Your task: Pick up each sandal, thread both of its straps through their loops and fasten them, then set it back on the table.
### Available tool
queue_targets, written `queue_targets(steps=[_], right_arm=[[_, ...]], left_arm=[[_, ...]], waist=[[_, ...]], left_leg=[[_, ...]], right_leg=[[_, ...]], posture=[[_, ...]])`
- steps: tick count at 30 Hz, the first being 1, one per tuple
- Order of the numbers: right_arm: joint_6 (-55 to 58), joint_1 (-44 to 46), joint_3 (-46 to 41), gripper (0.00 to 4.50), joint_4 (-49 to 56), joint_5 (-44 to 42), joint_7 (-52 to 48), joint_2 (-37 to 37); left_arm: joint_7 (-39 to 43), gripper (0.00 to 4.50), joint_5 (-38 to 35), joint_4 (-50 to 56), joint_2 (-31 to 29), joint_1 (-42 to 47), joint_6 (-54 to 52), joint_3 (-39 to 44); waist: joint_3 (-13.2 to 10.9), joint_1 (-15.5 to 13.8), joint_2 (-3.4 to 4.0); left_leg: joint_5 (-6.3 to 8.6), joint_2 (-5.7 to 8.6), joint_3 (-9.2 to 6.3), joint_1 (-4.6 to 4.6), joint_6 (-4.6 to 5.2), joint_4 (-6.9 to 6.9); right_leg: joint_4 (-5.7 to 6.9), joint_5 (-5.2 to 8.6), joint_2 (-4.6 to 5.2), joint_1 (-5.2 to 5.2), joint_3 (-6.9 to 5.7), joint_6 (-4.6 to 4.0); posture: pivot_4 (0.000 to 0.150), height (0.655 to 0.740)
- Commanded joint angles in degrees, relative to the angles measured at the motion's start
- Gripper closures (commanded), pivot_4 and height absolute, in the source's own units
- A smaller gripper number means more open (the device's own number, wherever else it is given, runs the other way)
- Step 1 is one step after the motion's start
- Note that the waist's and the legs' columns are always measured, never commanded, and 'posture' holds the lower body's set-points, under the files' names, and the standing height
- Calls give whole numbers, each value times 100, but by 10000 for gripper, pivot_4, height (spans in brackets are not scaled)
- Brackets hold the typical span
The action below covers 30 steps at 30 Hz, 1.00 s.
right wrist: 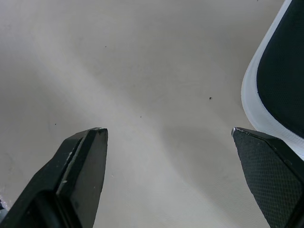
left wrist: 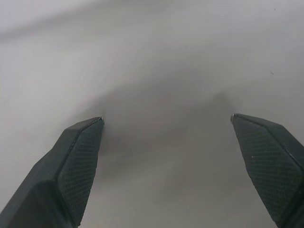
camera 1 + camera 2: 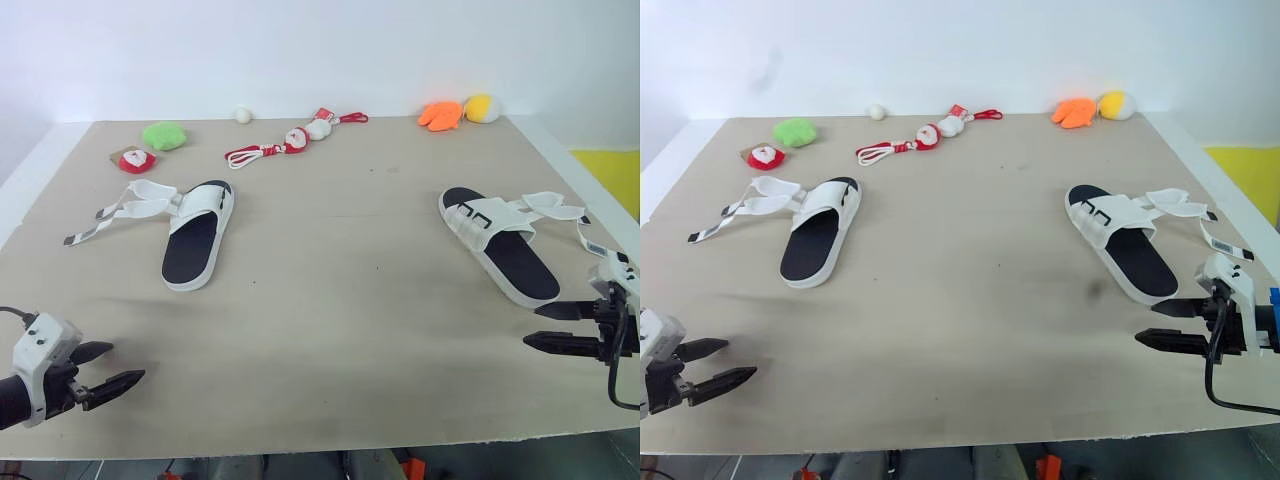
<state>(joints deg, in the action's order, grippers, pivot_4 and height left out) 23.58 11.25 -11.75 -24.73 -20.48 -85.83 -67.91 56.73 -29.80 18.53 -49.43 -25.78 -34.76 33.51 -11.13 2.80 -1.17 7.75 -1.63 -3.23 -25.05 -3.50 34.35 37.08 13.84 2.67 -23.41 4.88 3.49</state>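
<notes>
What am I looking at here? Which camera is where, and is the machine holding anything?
This is a humanoid robot with two arms. The two wide pictures come from twin cameras in its head, looking down over a beige table. The black pincers at the bottom corners are its hands: the left gripper and the right gripper, both open, holding nothing. The two close-ups come from wrist cameras, each looking out between that gripper's two fingers; the right one catches the edge of the right sandal. The left sandal lies across the table from it. Both are white with black footbeds, straps splayed loose to the side. Along the far edge sit small toys: a green plush, an orange one, a yellow one and red-and-white figures on a cord.
</notes>
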Motion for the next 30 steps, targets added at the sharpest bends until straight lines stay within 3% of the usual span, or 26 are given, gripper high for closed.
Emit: queue_targets(steps=[1, 23, 30], right_arm=[[-28, 94, -93, 0, -13, -33, -66, -80], [-164, 358, -72, 0, -255, -40, -32, 34], [-857, 1117, -488, 0, 142, 18, 1612, 888]], left_arm=[[49, 753, -61, -4, -45, 15, 39, 226], [88, 753, -108, -37, -54, 162, 21, 195], [-817, 753, -779, 444, 582, 2058, -269, -613]], waist=[[0, 0, 0], [1, 1, 1], [3, 0, 2]], left_leg=[[0, 0, 0, 0, 0, 0], [0, 0, 1, 0, 0, 6], [-4, -6, 4, 0, 4, 21]], right_leg=[[0, 0, 0, 0, 0, 0], [5, -3, -1, 2, 0, 2], [14, -18, -5, 8, 0, 14]], posture=[[1500, 7400], [1500, 7400], [1500, 7400]])
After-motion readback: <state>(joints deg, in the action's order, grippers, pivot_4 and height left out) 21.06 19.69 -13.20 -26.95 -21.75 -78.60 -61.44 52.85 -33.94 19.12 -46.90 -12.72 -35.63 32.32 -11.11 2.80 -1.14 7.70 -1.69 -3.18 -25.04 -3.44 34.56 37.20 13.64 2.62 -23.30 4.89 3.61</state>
